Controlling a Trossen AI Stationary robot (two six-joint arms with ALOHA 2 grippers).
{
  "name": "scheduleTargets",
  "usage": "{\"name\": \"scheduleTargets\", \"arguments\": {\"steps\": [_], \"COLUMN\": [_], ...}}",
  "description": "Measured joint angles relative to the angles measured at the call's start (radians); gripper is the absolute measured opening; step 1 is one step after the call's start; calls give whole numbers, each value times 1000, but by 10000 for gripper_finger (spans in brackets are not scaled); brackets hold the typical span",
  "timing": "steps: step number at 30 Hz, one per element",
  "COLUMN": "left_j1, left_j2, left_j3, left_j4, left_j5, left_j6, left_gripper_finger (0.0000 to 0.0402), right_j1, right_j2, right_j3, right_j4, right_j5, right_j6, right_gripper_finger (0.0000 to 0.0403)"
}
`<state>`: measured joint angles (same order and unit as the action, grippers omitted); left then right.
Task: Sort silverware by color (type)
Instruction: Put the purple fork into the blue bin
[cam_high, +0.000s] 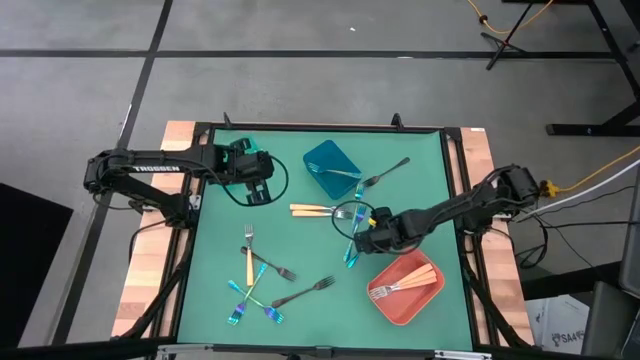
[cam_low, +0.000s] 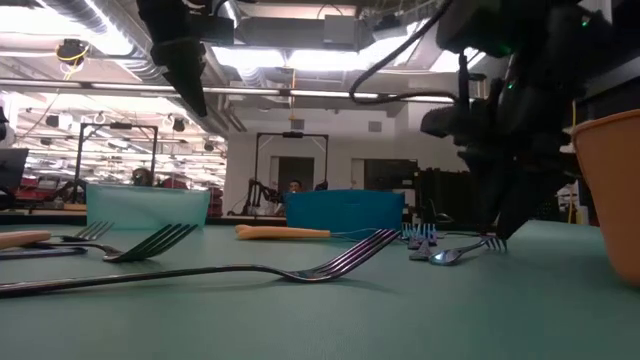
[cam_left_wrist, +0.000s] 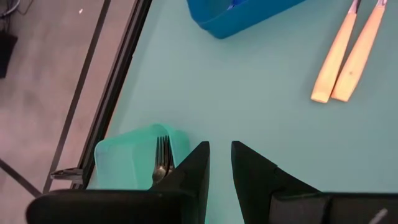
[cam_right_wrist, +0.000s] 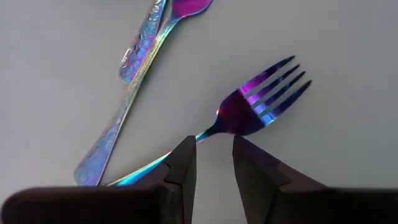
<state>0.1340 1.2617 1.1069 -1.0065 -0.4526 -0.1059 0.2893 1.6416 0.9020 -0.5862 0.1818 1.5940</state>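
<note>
My right gripper (cam_right_wrist: 214, 165) is open and low over the table's right middle (cam_high: 366, 238). Its fingers stand over the neck of an iridescent blue-purple fork (cam_right_wrist: 261, 99), which lies flat beside two more iridescent pieces (cam_right_wrist: 140, 50). My left gripper (cam_left_wrist: 221, 165) is open, holds nothing, and hangs high (cam_low: 190, 80) beside the light teal bin (cam_left_wrist: 127, 162). A black fork (cam_left_wrist: 163, 160) lies in that bin. Black forks (cam_high: 303, 292), a gold-handled fork (cam_high: 249, 262) and iridescent forks (cam_high: 240, 300) lie on the near-left mat. My right gripper comes down from above with a fingertip (cam_right_wrist: 180, 165) over the iridescent fork's handle next to its neck (cam_right_wrist: 205, 134). The fork lies flat on the mat. I cannot tell whether the fingers touch it.
A blue bin (cam_high: 333, 167) holding silverware sits at the far middle. A coral-red bin (cam_high: 405, 287) with gold-handled forks sits at the near right. Two gold-handled pieces (cam_high: 312, 210) lie mid-table and a black fork (cam_high: 385, 175) lies right of the blue bin.
</note>
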Motion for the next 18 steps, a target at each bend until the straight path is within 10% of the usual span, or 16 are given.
{"name": "scheduleTargets", "arguments": {"steps": [18], "left_j1": [0], "left_j2": [0], "left_j3": [0], "left_j4": [-2], "left_j5": [0], "left_j6": [0], "left_gripper_finger": [61], "right_j1": [-30], "right_j2": [39], "right_j3": [1], "right_j4": [45], "right_j5": [27], "right_j6": [106], "right_gripper_finger": [97]}}
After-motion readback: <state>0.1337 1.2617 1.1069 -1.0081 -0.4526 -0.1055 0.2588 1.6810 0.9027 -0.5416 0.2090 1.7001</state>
